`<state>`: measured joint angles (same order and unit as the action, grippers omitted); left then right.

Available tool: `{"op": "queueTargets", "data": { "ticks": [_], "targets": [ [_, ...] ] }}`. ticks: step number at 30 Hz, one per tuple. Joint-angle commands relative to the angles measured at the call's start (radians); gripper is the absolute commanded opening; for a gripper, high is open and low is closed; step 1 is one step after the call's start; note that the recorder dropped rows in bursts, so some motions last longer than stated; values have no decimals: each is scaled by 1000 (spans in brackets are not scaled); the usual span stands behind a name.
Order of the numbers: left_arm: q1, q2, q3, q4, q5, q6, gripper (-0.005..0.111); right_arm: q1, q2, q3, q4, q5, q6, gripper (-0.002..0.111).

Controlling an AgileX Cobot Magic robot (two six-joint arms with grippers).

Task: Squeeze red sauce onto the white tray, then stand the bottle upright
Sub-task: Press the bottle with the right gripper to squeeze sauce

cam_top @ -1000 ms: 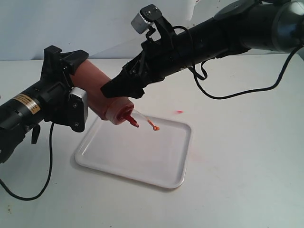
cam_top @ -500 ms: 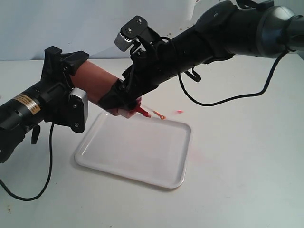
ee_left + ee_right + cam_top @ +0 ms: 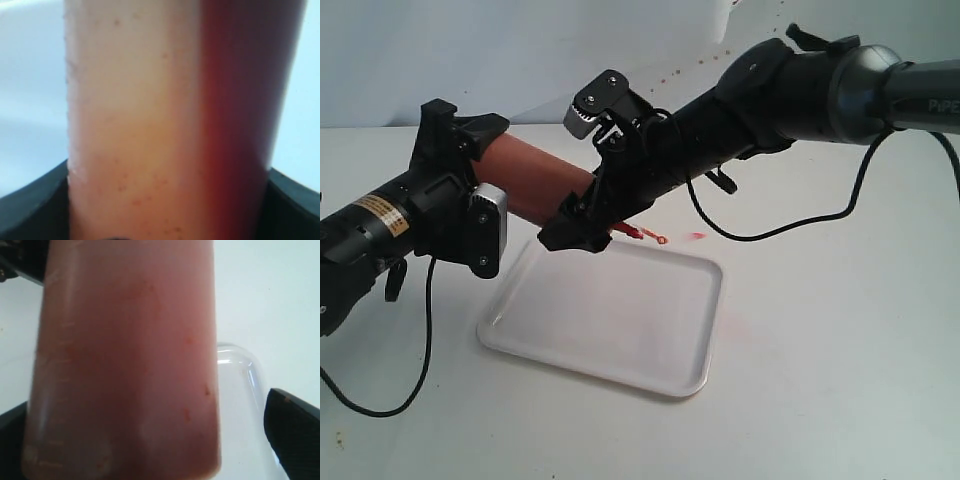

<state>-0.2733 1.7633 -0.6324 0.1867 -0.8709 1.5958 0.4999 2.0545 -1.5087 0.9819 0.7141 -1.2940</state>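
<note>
The bottle point(image 3: 535, 180) hangs nearly level above the table, its orange-tinted body dark with sauce. Its red nozzle point(image 3: 628, 232) and tethered cap point(image 3: 663, 240) point right over the far rim of the white tray point(image 3: 620, 320). My left gripper point(image 3: 470, 188) is shut on the bottle's base end; in the left wrist view the bottle point(image 3: 170, 115) fills the span between both fingers. My right gripper point(image 3: 582, 222) straddles the nozzle end, open. One right finger point(image 3: 295, 425) stands apart from the bottle point(image 3: 130, 365). No red sauce blob shows on the tray.
A tiny pale-red smear point(image 3: 697, 236) lies on the white table just beyond the tray's far edge. The right arm's black cable point(image 3: 790, 225) droops toward the table behind the tray. A rounded tray corner point(image 3: 247, 370) shows under the bottle in the right wrist view.
My right gripper came down from above the bottle to straddle its nozzle end. The bottle's nozzle rose, bringing the bottle closer to level.
</note>
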Motion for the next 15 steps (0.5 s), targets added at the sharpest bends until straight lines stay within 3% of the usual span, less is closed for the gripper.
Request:
{"op": "queueTargets", "data": {
  "ticks": [1,10,15],
  "targets": [
    [-6,-14,-26,-51,22,10,0,0,-3,-5,-8,-55,-10,101],
    [-6,-14,-26,-51,22,54,0,0,-33,-8,-78,-66,-21,101],
    [-6,-14,-26,-51,22,54,0,2,-35,-99,-41,63,-6,101]
  ]
}}
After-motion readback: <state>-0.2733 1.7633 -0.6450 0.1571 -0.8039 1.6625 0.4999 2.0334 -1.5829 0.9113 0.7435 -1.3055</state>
